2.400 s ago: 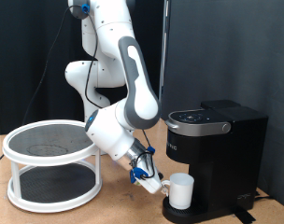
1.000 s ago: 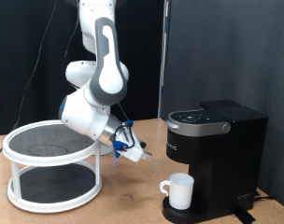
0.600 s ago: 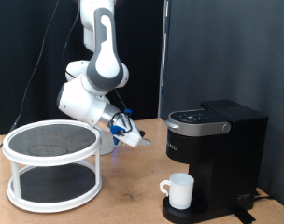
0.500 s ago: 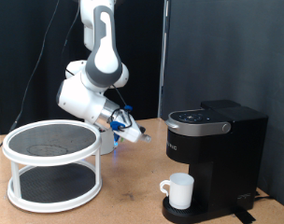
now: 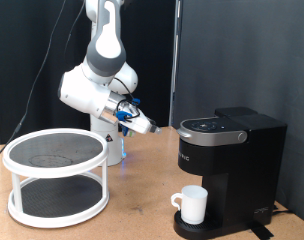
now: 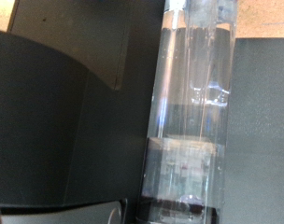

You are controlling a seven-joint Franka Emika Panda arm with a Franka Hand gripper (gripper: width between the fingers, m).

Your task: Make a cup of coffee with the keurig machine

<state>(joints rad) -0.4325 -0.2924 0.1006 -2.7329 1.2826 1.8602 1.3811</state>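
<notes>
Only blurred keurig machine (image 6: 58, 112) fills wrist view.

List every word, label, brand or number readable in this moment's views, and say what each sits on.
None can be read.
Grey lettering on the front of the keurig machine, at the exterior view's left edge of its body: too small and blurred to read.
Markings on the machine's top panel: too small to read.
The cup on the drip tray: plain white, no text.
The gripper, the white rack and the wrist view: no text visible.
</notes>
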